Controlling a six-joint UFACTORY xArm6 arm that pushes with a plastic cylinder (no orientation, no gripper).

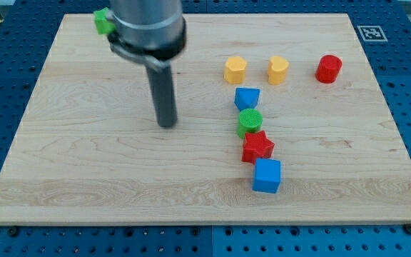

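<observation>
My tip (pixel 167 125) rests on bare wood left of the board's middle, touching no block. The nearest blocks lie to its right in a column: a blue pentagon-like block (pixel 247 98), a green cylinder (pixel 250 121), a red star (pixel 257 147) and a blue cube (pixel 267 175), each close to or touching its neighbour. Above them, in a row, stand two yellow blocks (pixel 235 70) (pixel 278 69) and a red cylinder (pixel 328 68). A green block (pixel 103 21) peeks out at the view's top left, partly hidden behind the arm.
The wooden board (pixel 84 164) lies on a blue perforated table. A black-and-white marker tag (pixel 372 32) sits beyond the board's top right corner. The arm's grey body (pixel 148 28) covers part of the board's top edge.
</observation>
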